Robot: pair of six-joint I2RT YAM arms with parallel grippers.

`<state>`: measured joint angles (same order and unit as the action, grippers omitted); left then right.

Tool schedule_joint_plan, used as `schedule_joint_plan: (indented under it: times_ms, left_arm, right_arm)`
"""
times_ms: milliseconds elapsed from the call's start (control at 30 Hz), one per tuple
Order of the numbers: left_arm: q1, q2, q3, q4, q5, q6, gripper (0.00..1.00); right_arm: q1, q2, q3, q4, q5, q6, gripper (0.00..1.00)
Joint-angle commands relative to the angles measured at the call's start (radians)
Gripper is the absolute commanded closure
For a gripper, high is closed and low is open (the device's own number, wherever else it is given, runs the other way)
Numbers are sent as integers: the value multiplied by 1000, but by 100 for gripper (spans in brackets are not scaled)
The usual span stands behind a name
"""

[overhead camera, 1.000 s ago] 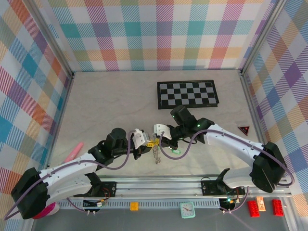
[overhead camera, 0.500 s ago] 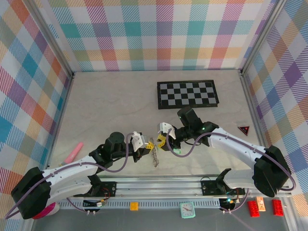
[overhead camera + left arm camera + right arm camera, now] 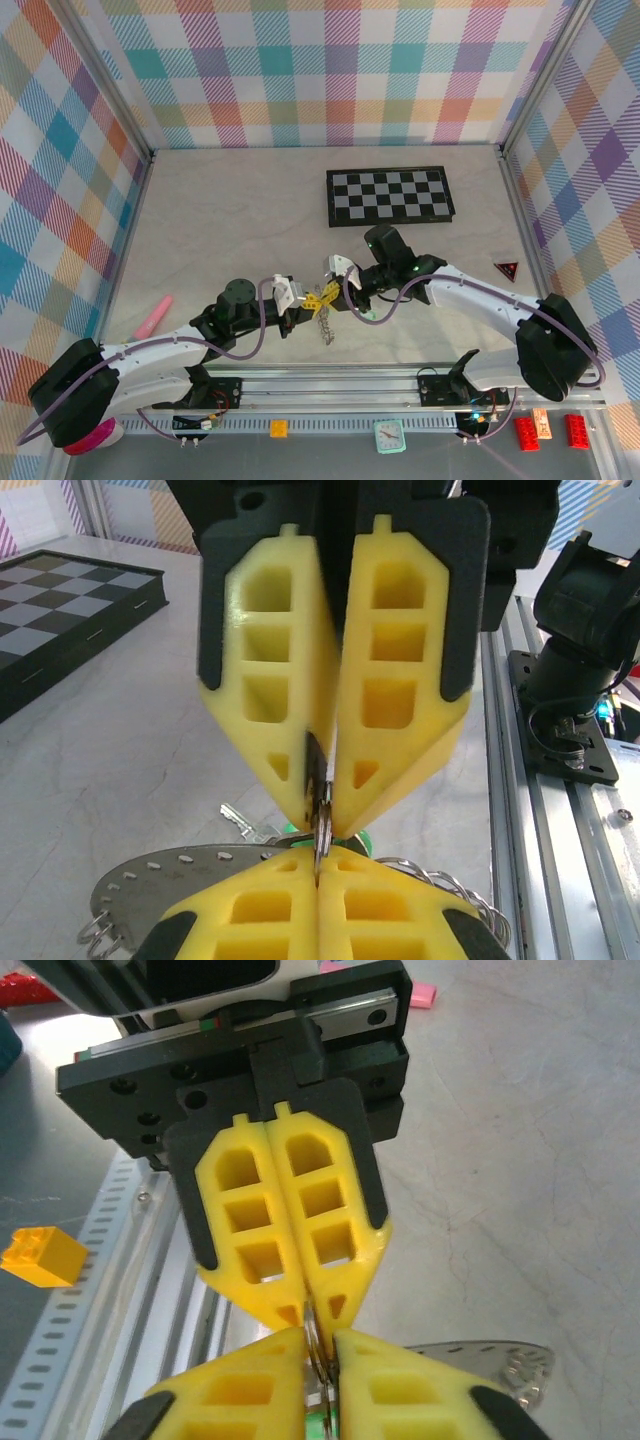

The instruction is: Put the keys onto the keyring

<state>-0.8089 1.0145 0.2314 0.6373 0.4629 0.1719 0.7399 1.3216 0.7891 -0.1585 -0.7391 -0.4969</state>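
The keyring (image 3: 323, 825) is held edge-on between both grippers, low over the table's near middle. My left gripper (image 3: 322, 858) is shut on its lower part, and its yellow fingers meet the right gripper's tip to tip. My right gripper (image 3: 320, 1345) is closing on the same thin ring (image 3: 318, 1352) from the other side. One of the keys lies just behind the ring, with a green head (image 3: 364, 841) and a silver blade (image 3: 238, 820). A grey plate with small holes (image 3: 150, 872) and a chain (image 3: 455, 888) hang from the ring. In the top view the left gripper (image 3: 308, 298) and right gripper (image 3: 333, 286) face each other.
A black-and-white checkerboard (image 3: 390, 195) lies at the back right. A pink object (image 3: 153, 316) rests by the left wall and a red triangle (image 3: 507, 269) by the right wall. The aluminium rail (image 3: 340, 385) runs along the near edge, with a yellow brick (image 3: 40, 1257) beyond it.
My right gripper opened and drew back a little to the right, then came in again and is closing on the ring. My left gripper finished closing and hardly moved.
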Motion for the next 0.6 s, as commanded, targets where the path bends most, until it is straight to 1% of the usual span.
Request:
schedule_joint_plan:
  times_ms: [0,67,100,133,167,233,267,367,433,567]
  left_arm:
    - [0,-12,-10,88,32,-6,100]
    - [0,-19,-12,89,28,-6,100]
    - [0,-20,-12,89,28,-6,100]
    - [0,-23,-11,84,23,-7,100]
    - [0,-26,-6,68,10,-8,97]
    - [-1,-42,13,0,-7,-1,81]
    - [0,-54,30,-58,-11,11,77]
    - [-1,-84,90,-254,-19,65,76]
    - [0,-99,121,-351,-28,96,76]
    - [0,-94,169,-448,-29,121,76]
  right_arm:
    - [3,10,-8,15,-35,-1,94]
    - [2,10,-4,4,-32,-8,96]
    - [2,10,1,-6,-33,-13,100]
    - [2,9,6,-14,-34,-18,100]
    - [2,7,14,-25,-30,-23,100]
    - [4,0,33,-63,-15,-42,100]
    - [4,-4,48,-91,-1,-59,100]
    - [11,-7,96,-186,38,-114,100]
    - [23,1,132,-252,67,-150,100]
    - [53,24,188,-331,120,-195,100]
